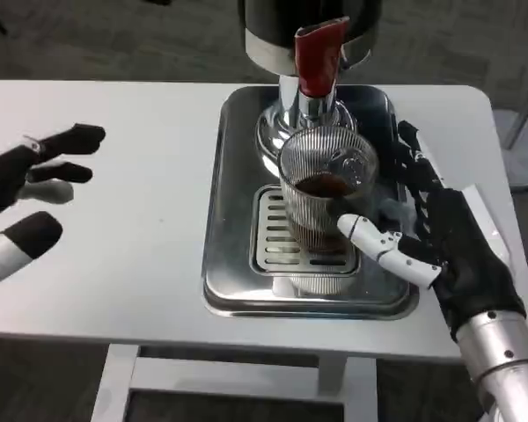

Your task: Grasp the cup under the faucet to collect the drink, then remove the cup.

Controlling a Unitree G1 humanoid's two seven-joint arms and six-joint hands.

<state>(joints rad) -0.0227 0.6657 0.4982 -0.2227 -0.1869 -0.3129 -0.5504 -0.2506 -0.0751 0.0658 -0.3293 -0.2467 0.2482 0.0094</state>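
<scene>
The cup (324,189) stands on the tray (238,281) at the table (150,264) centre, directly beneath the faucet (315,66) (drink inside it). The right hand (431,237) reaches for it from the right; the left hand (26,189) hovers far left.
</scene>
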